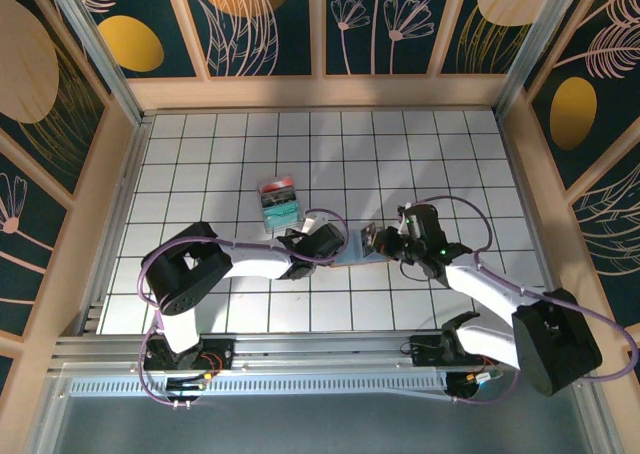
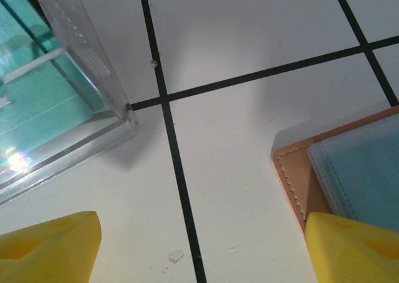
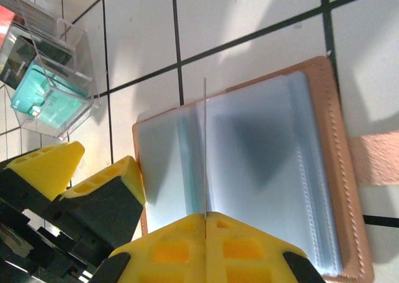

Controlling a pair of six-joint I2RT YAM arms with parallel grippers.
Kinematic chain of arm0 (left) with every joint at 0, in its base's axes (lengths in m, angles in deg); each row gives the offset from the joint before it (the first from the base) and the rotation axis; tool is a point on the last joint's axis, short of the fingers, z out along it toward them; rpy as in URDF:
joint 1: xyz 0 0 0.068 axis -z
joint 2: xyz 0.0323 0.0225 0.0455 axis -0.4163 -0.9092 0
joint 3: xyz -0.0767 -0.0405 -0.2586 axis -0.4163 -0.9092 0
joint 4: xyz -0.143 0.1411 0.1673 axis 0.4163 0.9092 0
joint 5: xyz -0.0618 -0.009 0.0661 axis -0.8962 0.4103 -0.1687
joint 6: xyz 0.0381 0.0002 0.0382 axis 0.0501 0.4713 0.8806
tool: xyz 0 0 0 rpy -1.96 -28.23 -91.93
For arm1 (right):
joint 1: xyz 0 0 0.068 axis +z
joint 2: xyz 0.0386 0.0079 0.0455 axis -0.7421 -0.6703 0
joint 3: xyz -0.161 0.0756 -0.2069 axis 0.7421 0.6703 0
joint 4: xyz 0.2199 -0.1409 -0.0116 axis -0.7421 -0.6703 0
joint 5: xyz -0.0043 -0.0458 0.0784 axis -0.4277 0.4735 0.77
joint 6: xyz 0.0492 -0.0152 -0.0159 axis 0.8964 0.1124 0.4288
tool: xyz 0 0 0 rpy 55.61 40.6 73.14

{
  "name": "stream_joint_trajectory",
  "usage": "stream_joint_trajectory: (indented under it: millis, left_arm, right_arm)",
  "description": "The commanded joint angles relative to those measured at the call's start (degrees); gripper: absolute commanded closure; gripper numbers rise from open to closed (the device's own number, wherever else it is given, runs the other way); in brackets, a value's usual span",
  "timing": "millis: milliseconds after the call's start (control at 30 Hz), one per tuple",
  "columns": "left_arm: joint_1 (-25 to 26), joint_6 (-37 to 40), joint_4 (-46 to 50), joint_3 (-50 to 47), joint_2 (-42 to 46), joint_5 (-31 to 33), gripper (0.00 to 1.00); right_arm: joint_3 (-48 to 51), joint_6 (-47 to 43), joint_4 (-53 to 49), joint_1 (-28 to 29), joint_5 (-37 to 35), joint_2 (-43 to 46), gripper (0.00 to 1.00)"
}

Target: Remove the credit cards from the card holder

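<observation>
The card holder [image 3: 268, 164] lies open on the table [image 3: 249, 21] between my arms. The right gripper [image 3: 205, 225] pinches a thin sheet [image 3: 204, 146] rising from it (card or sleeve, I cannot tell); my left gripper [image 2: 199, 252] stands wide at its corner.

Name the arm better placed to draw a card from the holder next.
Right, probably: the right hand is shut on a thin sheet standing edge-on from the open card holder. The left hand is open, at the holder's corner.
</observation>
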Motion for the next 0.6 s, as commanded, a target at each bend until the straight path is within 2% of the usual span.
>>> stream_joint_trajectory:
  millis: [0,267,367,567]
  left_arm:
    - [0.09,-0.36,3.56,0.33,3.19,0.1,0.14]
    - [-0.38,-2.55,2.45,1.78,11.07,0.73,0.06]
    - [-1.71,-3.16,-0.48,0.74,14.59,-2.69,0.01]
    - [-5.63,-2.98,-9.76,-3.78,23.15,-11.87,0.01]
  right_arm:
    - [-1.44,-1.67,-2.69,-0.34,-3.77,3.1,1.0]
    - [-0.63,-2.05,0.06,-0.6,-5.29,9.88,1.0]
    - [0.02,-2.05,3.28,-0.66,-4.75,12.28,1.0]
    - [2.38,-1.83,13.13,-0.75,-1.47,16.2,1.0]
